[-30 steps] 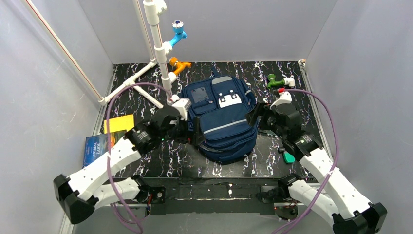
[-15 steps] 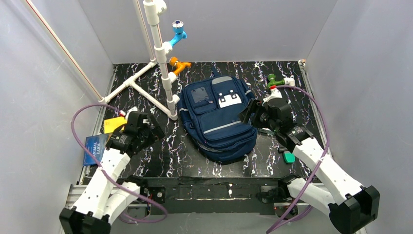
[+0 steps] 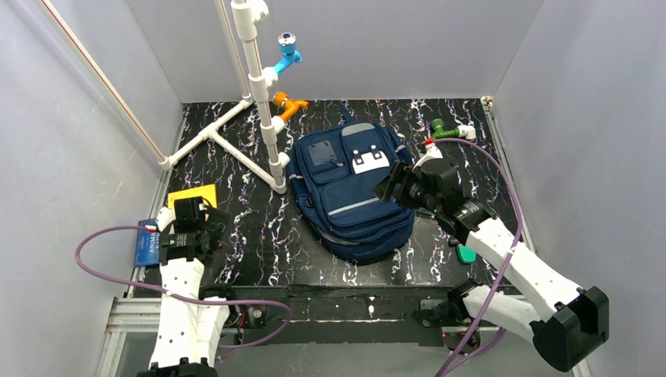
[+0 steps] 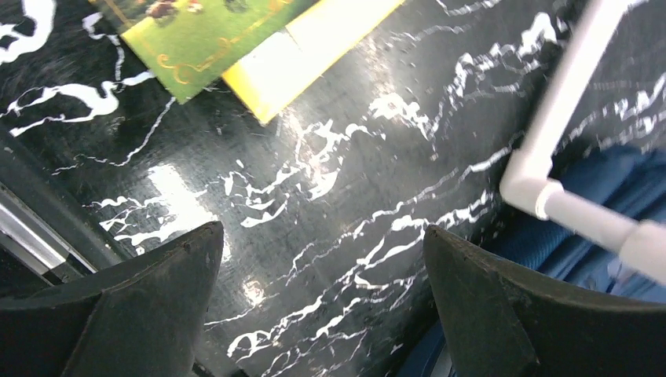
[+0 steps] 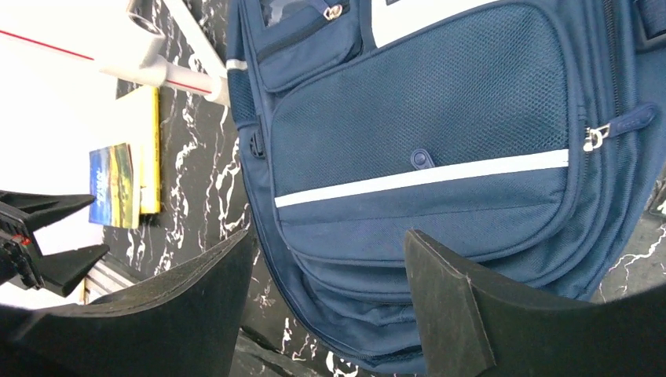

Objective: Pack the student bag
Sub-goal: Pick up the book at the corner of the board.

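The student bag (image 3: 353,192), navy blue with a thin grey stripe and a white dotted patch, lies flat in the middle of the black marbled table, zipped. My right gripper (image 3: 395,188) hovers open over the bag's right side. In the right wrist view, the bag's front pocket (image 5: 440,133) and lower edge lie beneath the gripper (image 5: 326,271), with nothing clamped. My left gripper (image 3: 196,216) stands wide open at the left beside a yellow book (image 3: 193,196) and a blue book (image 3: 148,242). Between its fingers (image 4: 322,267) is only bare table.
A white pipe stand (image 3: 259,102) rises left of the bag, with blue (image 3: 287,53) and orange (image 3: 287,104) fittings. A green fitting (image 3: 441,129) lies at the back right, and a teal object (image 3: 466,254) sits near the right arm. Grey walls enclose the table.
My left arm has drawn back from the bag's left side to the books at the left edge, opening fully. The right gripper has edged left over the bag, its jaws narrowing slightly.
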Action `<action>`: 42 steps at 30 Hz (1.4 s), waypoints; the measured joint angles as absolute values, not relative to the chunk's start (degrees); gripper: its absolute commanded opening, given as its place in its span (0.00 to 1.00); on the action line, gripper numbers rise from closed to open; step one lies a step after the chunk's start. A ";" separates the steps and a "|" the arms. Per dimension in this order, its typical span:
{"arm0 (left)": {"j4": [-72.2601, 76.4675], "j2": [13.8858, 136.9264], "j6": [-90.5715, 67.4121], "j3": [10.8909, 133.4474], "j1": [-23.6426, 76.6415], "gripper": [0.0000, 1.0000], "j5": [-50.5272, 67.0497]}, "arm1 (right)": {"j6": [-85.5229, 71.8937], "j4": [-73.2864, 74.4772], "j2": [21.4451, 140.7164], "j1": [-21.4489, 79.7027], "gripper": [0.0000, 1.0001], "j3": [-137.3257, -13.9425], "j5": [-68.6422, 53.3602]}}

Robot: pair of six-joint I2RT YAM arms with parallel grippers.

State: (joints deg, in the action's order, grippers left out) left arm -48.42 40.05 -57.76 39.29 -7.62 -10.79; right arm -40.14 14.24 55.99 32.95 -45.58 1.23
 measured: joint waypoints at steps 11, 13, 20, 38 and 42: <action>-51.53 31.73 -70.91 34.57 -11.20 0.98 -24.80 | -33.74 16.03 64.12 33.08 0.81 -51.62 -5.52; -52.56 30.87 -71.85 34.57 -11.27 0.98 -27.81 | -33.12 15.73 64.49 33.08 0.81 -52.10 -6.52; -53.10 38.30 -70.13 37.15 -11.97 0.98 -35.35 | -32.51 14.33 65.32 33.10 0.82 -52.62 -8.99; -28.60 42.22 -64.47 22.70 -35.20 0.99 -26.04 | -28.42 16.19 65.17 33.10 0.85 -54.78 -8.88; -15.62 39.88 -70.00 15.29 -35.46 0.93 -21.89 | -27.05 17.08 63.02 33.10 0.85 -55.53 -7.66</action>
State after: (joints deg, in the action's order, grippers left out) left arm -15.62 39.88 -70.00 15.29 -35.46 -21.89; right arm -27.05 17.08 63.02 33.10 -55.53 -7.66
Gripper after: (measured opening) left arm 0.992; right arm 0.851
